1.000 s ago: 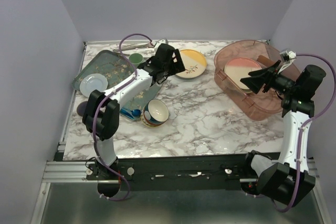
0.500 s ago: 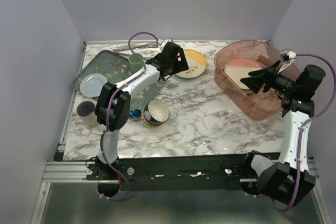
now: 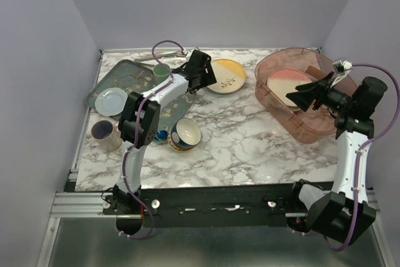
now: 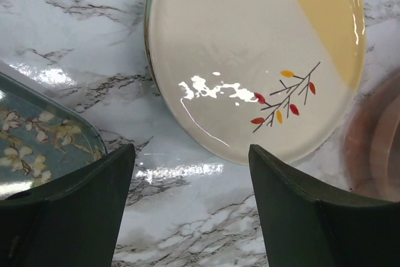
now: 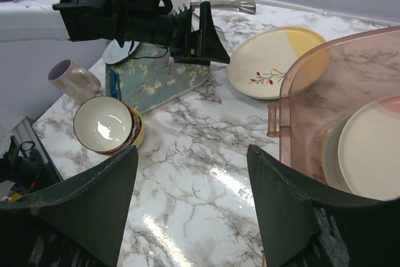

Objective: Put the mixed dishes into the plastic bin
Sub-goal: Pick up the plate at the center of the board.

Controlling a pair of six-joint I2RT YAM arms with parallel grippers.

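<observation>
So — plastic bin [image 3: 312, 127]: far right, pink-and-cream plate [image 3: 289, 82] already inside; I judge there is room beside it.
dark-green tray [image 4: 44, 136]: far left, rounded corner just beside my left jaw — an edge to mind.
yellow-and-cream plate [image 4: 250, 54]: flat on the marble [image 3: 250, 148], far middle, between tray and bin; picking it up is the step in hand.
bowl [image 3: 185, 133]: near left, upright.
left gripper [image 4: 190, 151]: jaws apart over the plate's rim; next I'd hook that rim and close.
right gripper [image 5: 192, 151]: jaws apart, empty, by the bin.
</observation>
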